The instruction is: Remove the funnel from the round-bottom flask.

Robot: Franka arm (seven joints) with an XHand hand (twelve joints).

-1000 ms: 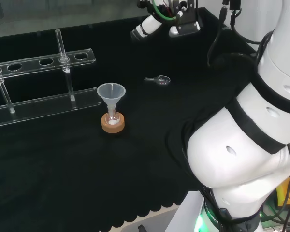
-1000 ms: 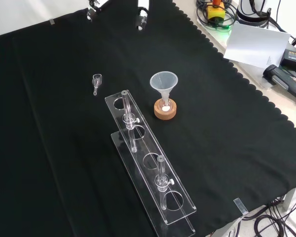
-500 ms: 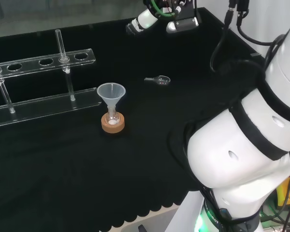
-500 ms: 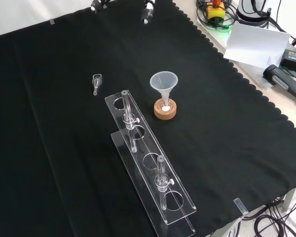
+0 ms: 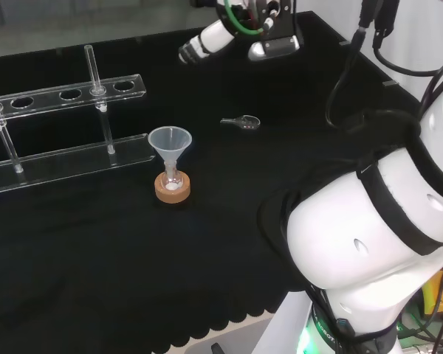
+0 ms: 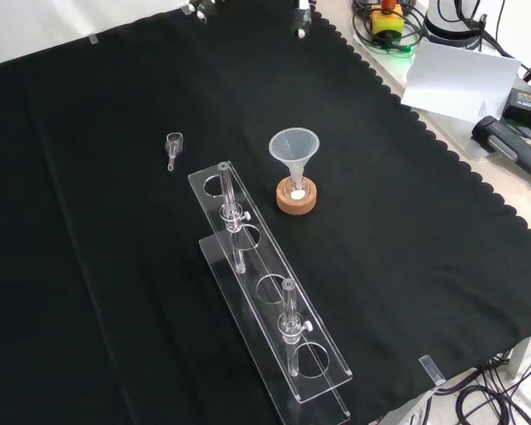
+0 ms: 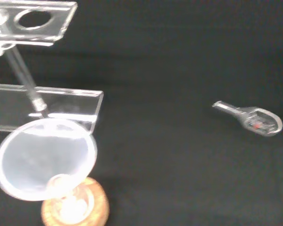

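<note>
The black cloth (image 5: 96, 258) covers most of the bench, and the glassware stands on it.

The big white arm (image 5: 384, 221) fills the right side of the head view and reaches up toward the far edge of the cloth.

The clear rack (image 6: 270, 292) is long and has round holes in its top. A few thin glass tubes (image 6: 288, 312) stand up in it. In the head view it is far to the left of the hand and lower in the picture.

The hand (image 5: 229, 33) is high up at the top of the head view, over the far part of the cloth. It is not touching anything. One white finger (image 5: 199, 46) sticks out straight to the left, so the hand looks relaxed and holds nothing. In the front view just its fingertips (image 6: 302, 12) peek in at the top edge.

The funnel (image 5: 170, 144) is clear and wide at the top. It stands upright with its stem in the neck of the round-bottom flask (image 5: 172, 183). It is well away from the hand, lower and a bit to the left in the head view.

The flask is small and sits in a brown cork ring (image 5: 173, 190). Something white shows at its bottom.

A little clear scoop (image 5: 242, 122) lies flat on the cloth, between the hand and the funnel in the head view.
</note>
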